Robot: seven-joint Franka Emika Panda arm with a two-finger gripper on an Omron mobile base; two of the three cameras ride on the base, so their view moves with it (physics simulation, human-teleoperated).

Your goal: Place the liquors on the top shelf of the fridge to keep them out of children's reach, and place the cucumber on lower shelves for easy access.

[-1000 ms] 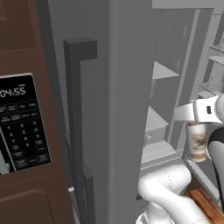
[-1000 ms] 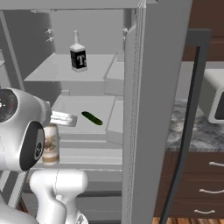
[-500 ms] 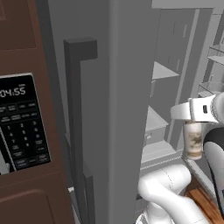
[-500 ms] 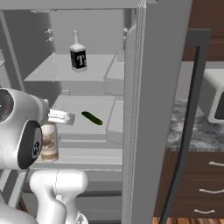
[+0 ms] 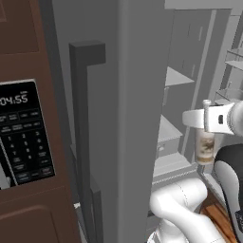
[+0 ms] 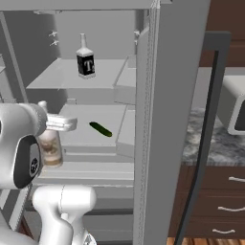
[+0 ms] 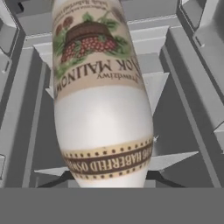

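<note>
Cream-white bottle is hanging clamped in the end effector (low, beside the lower shelves); rising, it risks clipping the top shelf's front edge.

The black microwave control panel set in brown cabinetry shows "04:55" in pale digits. The squat dark bottle with a white neck carries a white "T". The slim cream-white bottle's label, seen upside down, reads "MALINOW"; its brown lower band is only partly legible.
</note>
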